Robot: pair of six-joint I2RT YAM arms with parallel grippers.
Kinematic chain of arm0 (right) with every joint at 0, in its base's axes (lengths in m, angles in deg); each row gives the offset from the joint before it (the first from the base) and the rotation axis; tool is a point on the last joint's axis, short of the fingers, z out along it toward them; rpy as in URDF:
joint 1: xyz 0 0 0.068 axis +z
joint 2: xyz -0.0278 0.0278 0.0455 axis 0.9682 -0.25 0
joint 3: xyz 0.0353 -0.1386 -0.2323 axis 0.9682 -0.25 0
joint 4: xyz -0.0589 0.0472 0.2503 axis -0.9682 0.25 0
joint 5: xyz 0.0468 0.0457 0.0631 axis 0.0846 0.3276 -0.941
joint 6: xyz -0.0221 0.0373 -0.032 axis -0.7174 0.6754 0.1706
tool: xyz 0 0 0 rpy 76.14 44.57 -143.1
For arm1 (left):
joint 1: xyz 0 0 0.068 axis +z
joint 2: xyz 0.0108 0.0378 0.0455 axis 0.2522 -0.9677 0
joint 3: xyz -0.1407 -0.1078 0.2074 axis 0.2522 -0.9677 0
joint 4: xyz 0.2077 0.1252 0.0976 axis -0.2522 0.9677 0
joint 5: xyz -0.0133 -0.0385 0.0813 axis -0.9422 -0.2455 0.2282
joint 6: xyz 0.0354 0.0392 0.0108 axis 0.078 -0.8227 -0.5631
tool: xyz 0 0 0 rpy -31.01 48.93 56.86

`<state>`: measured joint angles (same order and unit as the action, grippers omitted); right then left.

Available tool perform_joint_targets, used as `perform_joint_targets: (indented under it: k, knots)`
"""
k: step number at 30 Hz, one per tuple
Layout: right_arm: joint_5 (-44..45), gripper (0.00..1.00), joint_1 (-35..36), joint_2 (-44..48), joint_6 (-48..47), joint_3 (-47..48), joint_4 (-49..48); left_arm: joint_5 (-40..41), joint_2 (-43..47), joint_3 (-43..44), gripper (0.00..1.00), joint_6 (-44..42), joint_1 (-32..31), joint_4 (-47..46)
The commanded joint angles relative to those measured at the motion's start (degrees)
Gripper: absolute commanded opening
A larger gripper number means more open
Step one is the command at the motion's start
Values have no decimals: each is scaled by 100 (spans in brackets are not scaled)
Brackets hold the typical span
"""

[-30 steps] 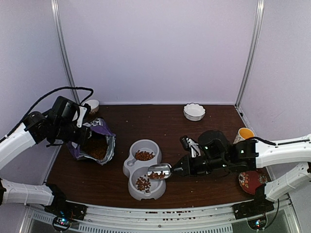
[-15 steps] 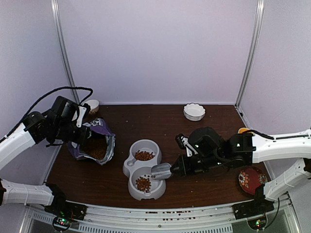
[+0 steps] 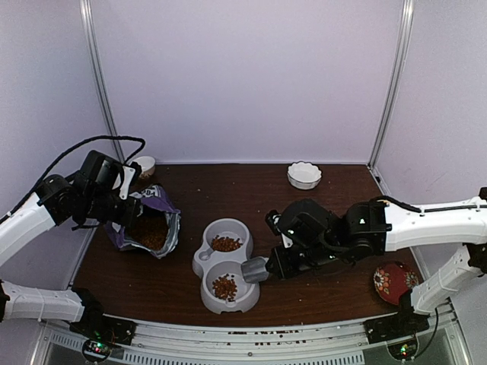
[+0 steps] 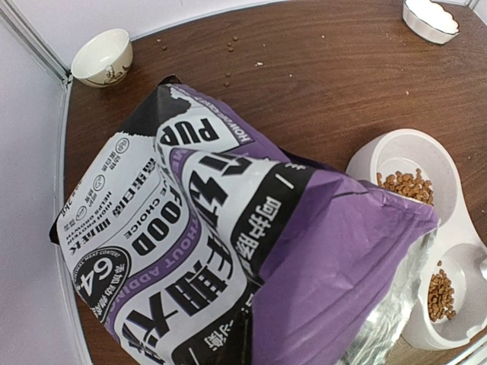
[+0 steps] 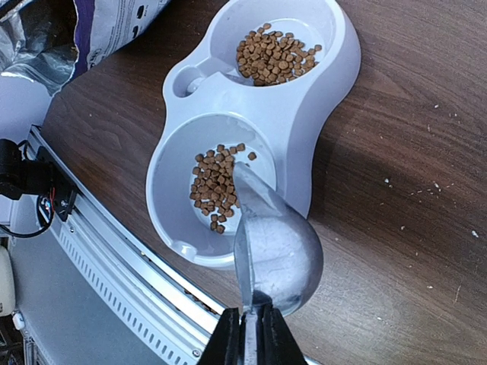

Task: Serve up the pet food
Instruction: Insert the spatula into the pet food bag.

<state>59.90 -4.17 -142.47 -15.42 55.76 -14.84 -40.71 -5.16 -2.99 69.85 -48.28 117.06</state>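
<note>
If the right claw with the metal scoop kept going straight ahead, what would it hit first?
Probably the grey double bowl: the metal scoop in the right gripper hangs over its near compartment's brown kibble.

Pale lilac walls (image 3: 243, 76), silver corner posts (image 3: 391, 84), dark brown wooden table (image 3: 228, 190), even light

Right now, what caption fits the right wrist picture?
Right end effector holds the metal scoop tipped over kibble in the grey double bowl.
</note>
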Motion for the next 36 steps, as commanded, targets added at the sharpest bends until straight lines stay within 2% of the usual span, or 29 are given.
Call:
perform_joint_targets:
  k: [1, 12, 21, 36]
  knots:
    - [316, 0, 67, -52, -143, 236, 194, 185, 136, 21, 0, 51, 126, -434]
    - [483, 0, 81, 72, -163, 302, 30, 151, 184, -12, 0, 83, 125, -451]
    - [556, 0, 106, 69, -546, 905, -590, -392, 61, 100, 0, 325, 129, -504]
    - [134, 0, 151, -1302, -1289, 2325, -1567, -1417, -570, 808, 0, 681, 121, -487]
